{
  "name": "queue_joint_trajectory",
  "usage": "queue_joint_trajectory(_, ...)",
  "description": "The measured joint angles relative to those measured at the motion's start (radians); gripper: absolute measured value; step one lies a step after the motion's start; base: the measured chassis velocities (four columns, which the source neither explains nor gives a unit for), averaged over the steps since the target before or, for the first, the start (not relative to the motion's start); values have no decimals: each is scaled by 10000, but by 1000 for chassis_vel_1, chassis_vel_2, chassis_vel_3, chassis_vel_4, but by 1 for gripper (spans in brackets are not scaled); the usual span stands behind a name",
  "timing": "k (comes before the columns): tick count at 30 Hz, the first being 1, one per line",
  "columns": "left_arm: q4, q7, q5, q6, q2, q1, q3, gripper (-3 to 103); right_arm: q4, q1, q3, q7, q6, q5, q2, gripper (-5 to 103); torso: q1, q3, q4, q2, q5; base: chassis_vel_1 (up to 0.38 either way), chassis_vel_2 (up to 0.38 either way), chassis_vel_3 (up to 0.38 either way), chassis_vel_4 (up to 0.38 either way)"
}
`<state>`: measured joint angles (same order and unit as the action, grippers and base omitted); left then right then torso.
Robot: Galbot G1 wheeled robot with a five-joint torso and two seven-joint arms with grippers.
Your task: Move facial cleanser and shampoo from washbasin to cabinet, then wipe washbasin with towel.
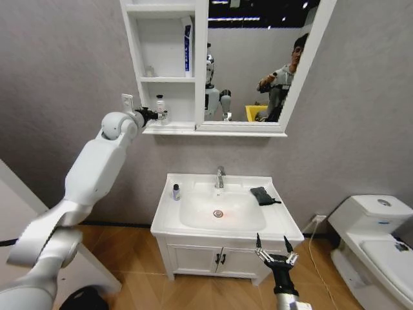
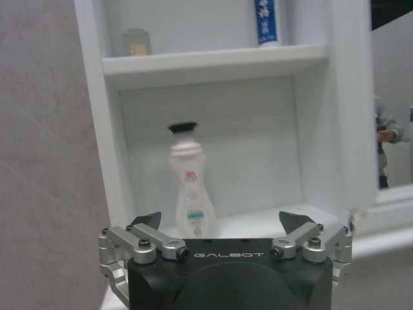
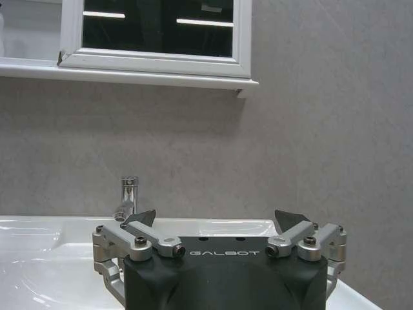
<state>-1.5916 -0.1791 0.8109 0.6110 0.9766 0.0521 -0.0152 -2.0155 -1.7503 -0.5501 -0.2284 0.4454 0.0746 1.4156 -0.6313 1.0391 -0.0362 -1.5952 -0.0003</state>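
Over on the left, the left arm is stretched up to the cabinet (image 1: pixel 169 64), its left claw (image 1: pixel 150 115) held at the mouth of the lowest compartment. In the left wrist view that left claw (image 2: pixel 221 223) stands spread wide with nothing between its fingers. Just beyond it a white bottle with a black cap (image 2: pixel 190 182) stands upright on the bottom shelf, apart from the fingers. On the shelf above, a small jar (image 2: pixel 136 42) sits toward the outer wall and a tall white and blue tube (image 1: pixel 187 47) stands by the mirror side.

Below, the washbasin (image 1: pixel 193 227) tops a low vanity. A small dark-capped bottle (image 1: pixel 176 192) stands upright on its left rim, beside the bowl. The chrome tap (image 1: pixel 220 177) rises at the back, and the red-ringed drain (image 1: pixel 218 213) marks the middle of the bowl. The towel (image 1: pixel 262 195) lies crumpled on the right rim, right of the tap.

Lower down, at the front right corner of the basin, the right claw (image 1: pixel 271 245) points upward, fingers splayed and holding nothing. A white toilet (image 1: pixel 377 240) stands at the far right.
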Motion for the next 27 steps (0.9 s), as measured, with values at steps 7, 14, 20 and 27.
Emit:
queue_joint_trajectory(7, -2455, -640, -136, -2115, -602, 2987, -135, 100, -19, -50, 65, 1, 4, -76, 283, 100, 3, -3, 0, -1, 9, 0, 0, 0, 0)
queue_joint_trajectory(14, -1853, 180, -2394, -3222, 201, 6656, -591, 100, 14, 9, 33, -6, 3, -9, 337, 100, 2, 1, -5, -1, 3, 0, 0, 0, 0)
queue_joint_trajectory(20, 40, 1026, -3913, -4044, 1131, 7033, -532, 98, 14, -14, 66, -7, 6, 3, 437, 100, 0, 1, -4, 0, 4, 0, 0, 0, 0)
queue_joint_trajectory(27, 2060, 1548, -4606, -4506, 2287, 6365, -493, 98, -93, -216, -44, -7, 145, 93, 432, 100, 0, 1, -1, 0, 5, 0, 0, 0, 0)
